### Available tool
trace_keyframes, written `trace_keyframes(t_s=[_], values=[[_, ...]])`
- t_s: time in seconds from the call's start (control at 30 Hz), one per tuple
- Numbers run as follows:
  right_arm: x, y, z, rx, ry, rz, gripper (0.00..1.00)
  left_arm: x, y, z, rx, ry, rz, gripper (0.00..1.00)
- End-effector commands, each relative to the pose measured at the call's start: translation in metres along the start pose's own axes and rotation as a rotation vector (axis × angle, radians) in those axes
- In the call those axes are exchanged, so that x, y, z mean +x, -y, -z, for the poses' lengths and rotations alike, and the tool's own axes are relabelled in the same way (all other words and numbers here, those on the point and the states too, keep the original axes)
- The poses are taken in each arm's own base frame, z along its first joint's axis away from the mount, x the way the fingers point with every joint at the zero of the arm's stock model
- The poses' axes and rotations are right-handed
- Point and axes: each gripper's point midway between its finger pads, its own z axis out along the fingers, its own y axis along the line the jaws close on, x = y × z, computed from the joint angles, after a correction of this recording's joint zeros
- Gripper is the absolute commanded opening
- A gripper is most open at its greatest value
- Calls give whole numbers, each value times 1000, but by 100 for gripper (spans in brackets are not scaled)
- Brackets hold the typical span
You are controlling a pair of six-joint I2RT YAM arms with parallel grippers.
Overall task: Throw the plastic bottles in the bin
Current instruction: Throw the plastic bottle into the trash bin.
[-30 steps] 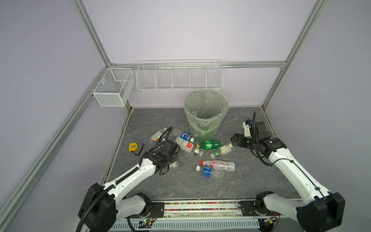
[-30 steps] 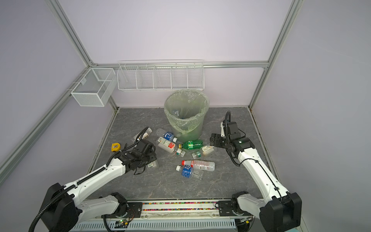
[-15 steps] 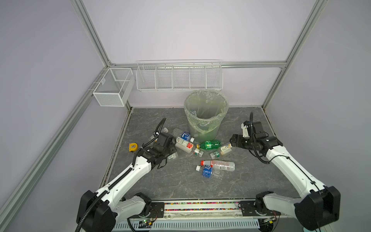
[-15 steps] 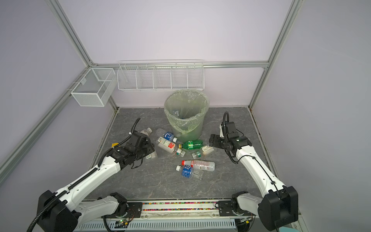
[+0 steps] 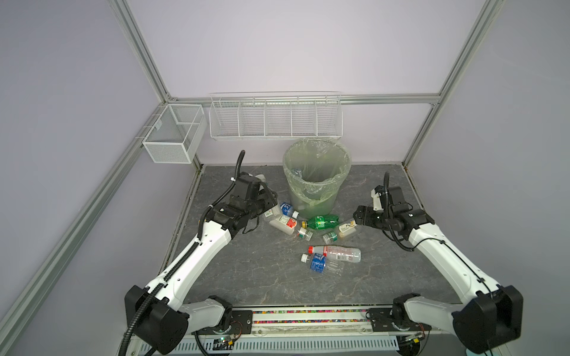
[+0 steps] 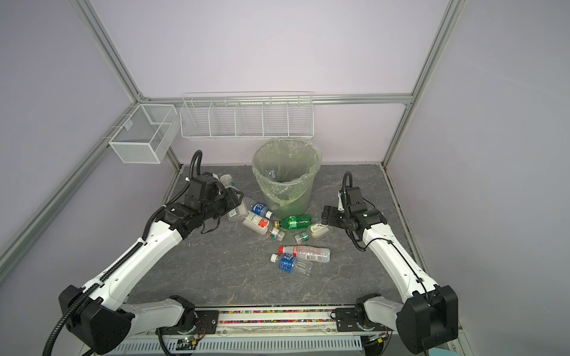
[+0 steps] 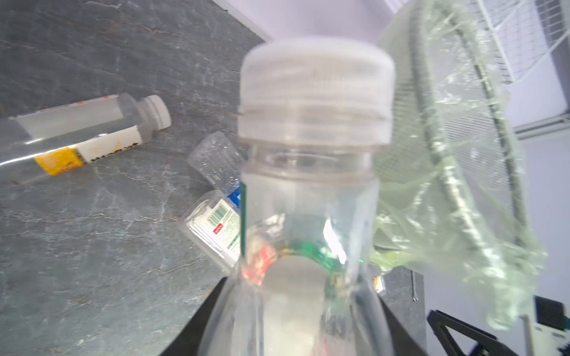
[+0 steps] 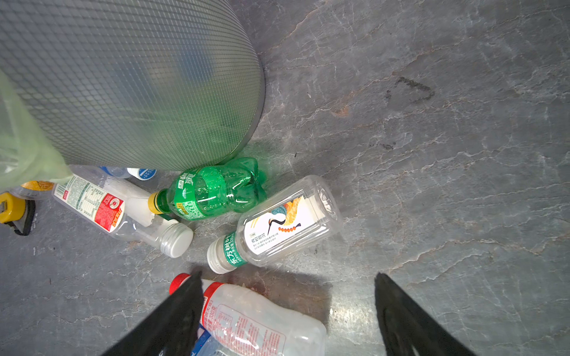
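left end effector (image 7: 297, 311) clenched on clear bottle (image 7: 313, 197), mid-frame | right end effector (image 8: 287, 277) spread wide, empty, lower frame

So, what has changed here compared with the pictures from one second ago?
The left end effector, shut on the clear white-capped bottle throughout, carried it away from the robot's base and closer to the bin. The right end effector, open, edged slightly toward the lying bottles. Those bottles and the bin stayed in place.
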Motion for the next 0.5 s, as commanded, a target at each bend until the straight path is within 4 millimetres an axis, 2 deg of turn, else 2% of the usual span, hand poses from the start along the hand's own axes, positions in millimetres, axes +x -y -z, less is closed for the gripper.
trace_keyframes(t_s=[0.0,0.23,0.47], values=[[4,5,-3,15,-12,-16,88,-21,28,16,77,32,-37,55],[1,6,-1,30,-4,-9,88,-45,69,21,160,29,-53,56],[-3,6,5,30,20,-12,88,-60,104,6,237,8,-59,55]])
